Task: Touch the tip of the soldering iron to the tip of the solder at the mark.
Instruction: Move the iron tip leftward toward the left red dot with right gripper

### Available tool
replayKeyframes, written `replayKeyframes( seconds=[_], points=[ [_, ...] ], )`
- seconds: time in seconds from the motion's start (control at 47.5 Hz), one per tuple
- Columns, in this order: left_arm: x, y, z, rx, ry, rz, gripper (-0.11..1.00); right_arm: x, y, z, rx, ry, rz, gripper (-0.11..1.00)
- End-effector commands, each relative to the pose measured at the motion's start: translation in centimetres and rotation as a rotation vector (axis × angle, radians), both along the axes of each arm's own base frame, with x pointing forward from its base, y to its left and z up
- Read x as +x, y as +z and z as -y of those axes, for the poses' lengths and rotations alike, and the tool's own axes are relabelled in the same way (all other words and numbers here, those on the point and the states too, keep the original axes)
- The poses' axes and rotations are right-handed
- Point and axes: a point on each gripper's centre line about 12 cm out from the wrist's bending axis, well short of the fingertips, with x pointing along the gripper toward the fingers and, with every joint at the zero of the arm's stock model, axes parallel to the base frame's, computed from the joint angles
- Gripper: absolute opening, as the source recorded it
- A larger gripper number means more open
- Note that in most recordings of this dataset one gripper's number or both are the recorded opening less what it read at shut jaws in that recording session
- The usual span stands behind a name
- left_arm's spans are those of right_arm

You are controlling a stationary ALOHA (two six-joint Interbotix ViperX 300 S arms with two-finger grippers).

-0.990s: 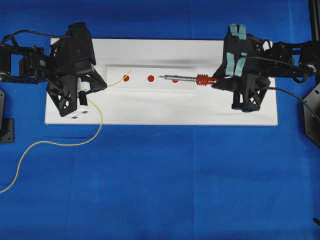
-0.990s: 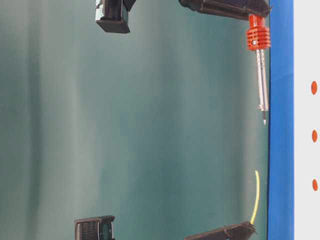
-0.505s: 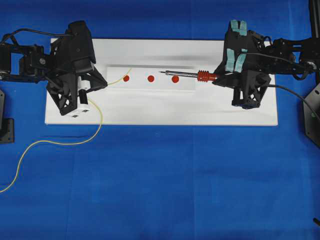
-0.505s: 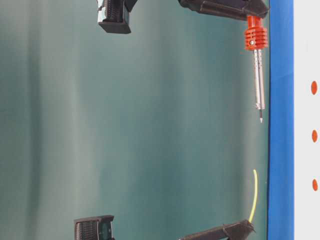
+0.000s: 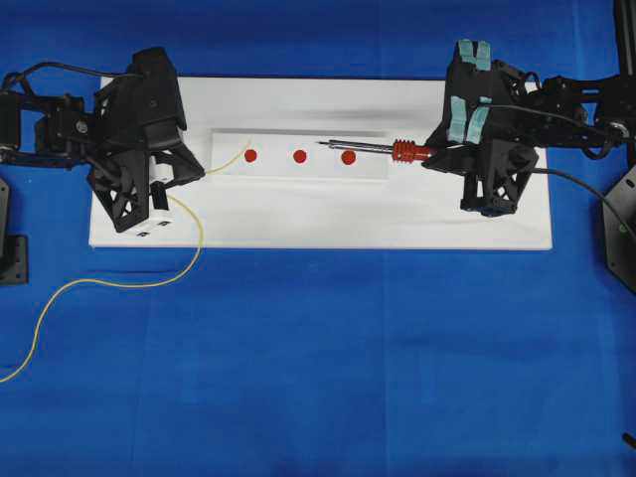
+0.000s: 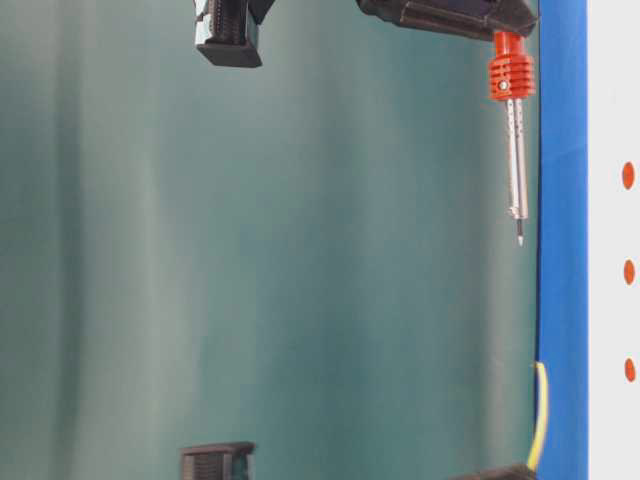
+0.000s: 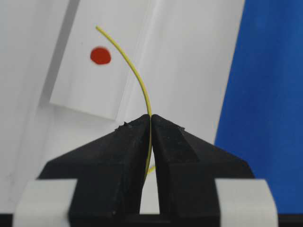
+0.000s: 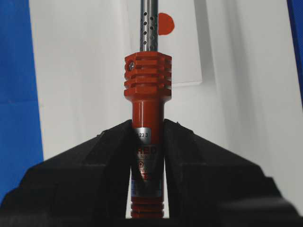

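The soldering iron (image 5: 378, 149) has a red-orange handle and lies level above the white strip. Its tip points left, just beyond the right red mark (image 5: 348, 157). My right gripper (image 5: 429, 157) is shut on the handle, which also shows in the right wrist view (image 8: 147, 94). The yellow solder (image 5: 119, 283) trails over the blue cloth. My left gripper (image 5: 199, 169) is shut on it near its end. The solder tip arcs up just past the left red mark (image 7: 100, 56). Iron tip and solder tip are well apart, as the table-level view shows between the iron (image 6: 514, 150) and the solder (image 6: 541, 415).
A white board (image 5: 298, 224) carries a raised white strip (image 5: 368, 171) with three red marks; the middle mark (image 5: 299, 156) lies between the two tips. The iron's black cord (image 5: 586, 189) runs off to the right. Blue cloth (image 5: 348, 348) surrounds the board.
The iron shifted a little toward the far side of the strip, then held still. My left gripper drew back leftward and lower, taking the solder tip with it.
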Motion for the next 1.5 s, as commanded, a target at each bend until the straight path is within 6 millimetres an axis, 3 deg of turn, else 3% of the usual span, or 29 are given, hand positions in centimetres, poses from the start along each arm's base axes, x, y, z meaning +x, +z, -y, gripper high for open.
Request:
replayKeyframes(
  seconds=[0.0, 0.442, 1.095, 1.474],
  points=[
    [0.3, -0.2, -0.3, -0.003, 0.012, 0.008, 0.02, 0.6, 1.4, 0.3, -0.013, -0.005, 0.045, 0.06],
    [1.4, -2.8, -0.3, -0.017, 0.017, -0.043, 0.02, 0.8, 1.3, 0.3, -0.013, -0.005, 0.044, 0.06],
    [1.5, -3.7, -0.3, -0.02, 0.016, -0.067, 0.02, 0.9, 1.1, 0.3, -0.008, -0.003, 0.031, 0.06],
    [1.5, -3.7, -0.2, -0.019, 0.013, -0.07, 0.02, 5.1, 0.8, 1.3, 0.016, 0.03, -0.078, 0.06]
  ],
)
